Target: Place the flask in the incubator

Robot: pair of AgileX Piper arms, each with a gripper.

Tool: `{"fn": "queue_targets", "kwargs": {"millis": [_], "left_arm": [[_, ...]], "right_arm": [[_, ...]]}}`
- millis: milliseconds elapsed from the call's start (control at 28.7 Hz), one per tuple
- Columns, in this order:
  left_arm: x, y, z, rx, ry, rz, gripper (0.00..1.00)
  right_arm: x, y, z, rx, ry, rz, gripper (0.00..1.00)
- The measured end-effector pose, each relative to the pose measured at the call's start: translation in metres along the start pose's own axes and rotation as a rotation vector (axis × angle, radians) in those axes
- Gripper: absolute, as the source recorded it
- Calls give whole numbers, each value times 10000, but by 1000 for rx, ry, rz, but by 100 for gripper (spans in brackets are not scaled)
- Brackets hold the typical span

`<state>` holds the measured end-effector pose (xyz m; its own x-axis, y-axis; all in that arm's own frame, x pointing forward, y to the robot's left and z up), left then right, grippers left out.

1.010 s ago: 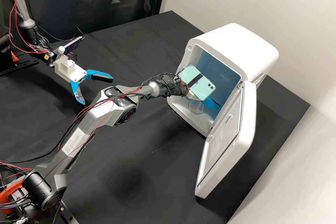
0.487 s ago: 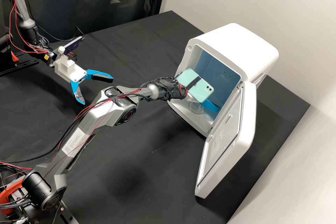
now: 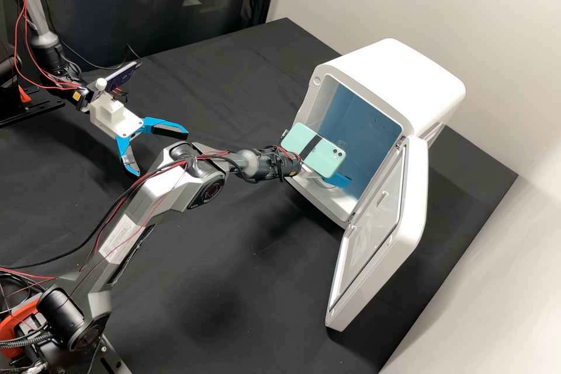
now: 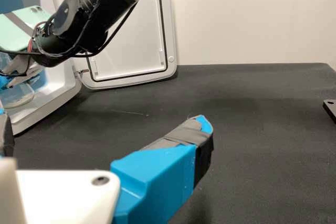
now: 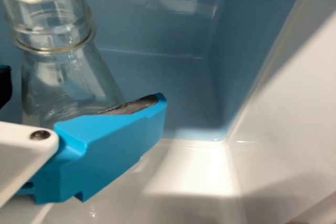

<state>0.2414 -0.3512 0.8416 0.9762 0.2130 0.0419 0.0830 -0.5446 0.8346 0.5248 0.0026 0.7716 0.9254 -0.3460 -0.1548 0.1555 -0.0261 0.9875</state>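
Two arms share the black bench (image 3: 245, 257), and I place everything by the white incubator (image 3: 388, 85). Its door (image 3: 380, 228) is swung wide open to one side of the mouth, so the blue-walled chamber stands clear to reach.

The flask (image 5: 58, 66), clear glass, stands upright on the floor inside the incubator, near the front of the chamber. The right pincer (image 5: 79, 95) is inside the opening with it. Its fingers are spread wide, one to each side of the flask's cone. The grey pad of the nearer finger (image 5: 113, 129) lies just beside the glass, and I cannot tell whether it touches.

From the high view, the mint-green phone (image 3: 312, 149) strapped on that wrist sits right across the incubator's mouth and blocks most of my sight of the flask. Only a bit of glass and one blue fingertip show beneath it. The right arm (image 3: 169, 187) stretches from the opening out across the bench in front of the incubator.

The left pincer (image 3: 152, 145) hangs well apart from the incubator, out in front of its mouth and above the bench, with its fingers wide apart and nothing between them. Behind the incubator is a pale wall (image 3: 467, 6).
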Motion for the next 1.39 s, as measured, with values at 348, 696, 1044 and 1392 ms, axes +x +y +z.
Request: {"fn": "queue_targets", "kwargs": {"millis": [348,696,1044,1392], "left_arm": [[0,0,0,2,0,0,100],[0,0,0,2,0,0,100],[0,0,0,2,0,0,100],[0,0,0,2,0,0,100]], "right_arm": [[-212,40,33,77,30,-8,100],[-218,90,66,93,34,11,100],[-221,126,446,166,-40,-4,100],[-713,85,636,180,26,0,100]]}}
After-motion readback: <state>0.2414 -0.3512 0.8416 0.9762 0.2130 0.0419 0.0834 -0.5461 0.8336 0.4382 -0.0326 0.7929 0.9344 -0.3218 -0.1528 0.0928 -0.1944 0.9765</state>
